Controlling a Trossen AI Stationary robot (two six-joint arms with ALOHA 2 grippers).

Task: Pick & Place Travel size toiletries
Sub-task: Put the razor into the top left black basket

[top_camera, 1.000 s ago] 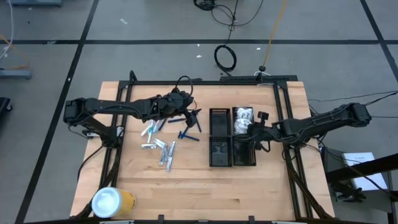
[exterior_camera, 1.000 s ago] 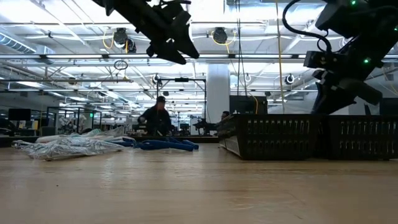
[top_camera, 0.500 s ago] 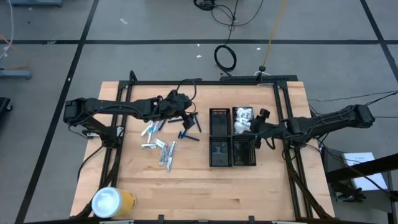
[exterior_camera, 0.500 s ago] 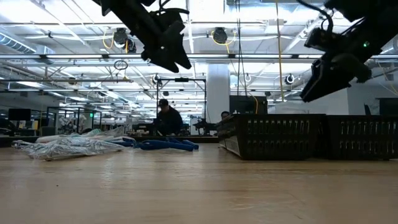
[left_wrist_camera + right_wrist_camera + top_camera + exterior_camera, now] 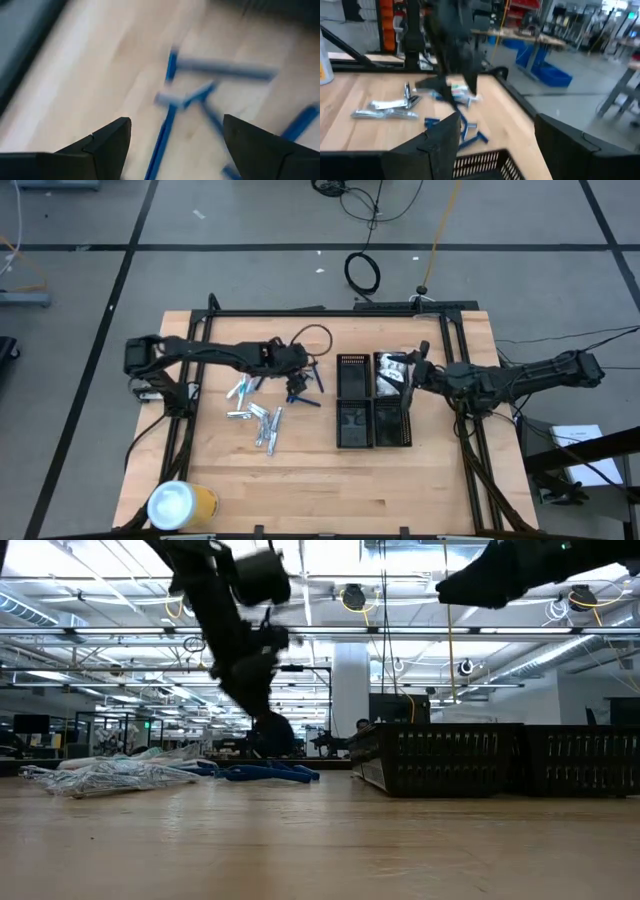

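Wooden table (image 5: 300,480) in an open lab hall, black frame rails along its edges, cables on the floor beyond the far edge.

Toiletries: blue razors (image 5: 303,385) in a loose cluster near the table's middle, toward the far edge, just left of the black gridded trays (image 5: 372,402). Silvery tubes/sachets (image 5: 258,420) lie nearer the left side, a bit toward the front edge. White crinkly packet (image 5: 392,369) already sits in the far right tray compartment. Yellow cylinder with white lid (image 5: 180,505) stands at the front left corner, not part of this.

Left hand (image 5: 296,380) is down over the razor cluster, fingers spread wide, nothing held. Left wrist view shows crossed razor handles (image 5: 167,127) between the fingers.

Right hand (image 5: 410,370) is over the far right tray compartment, raised well above the tray rim, fingers apart, empty.

Step in hand, my read: left arm picking a razor. To do it well:
- pick one handle clear of the crossing, not the overlap, or two come up together
- align the fingers across the handle, not along it
- go down till the fingertips nearly touch the wood; the razors lie flat
- close fully before lifting, then carry to a tray compartment

Right arm should stay out of the drop path.
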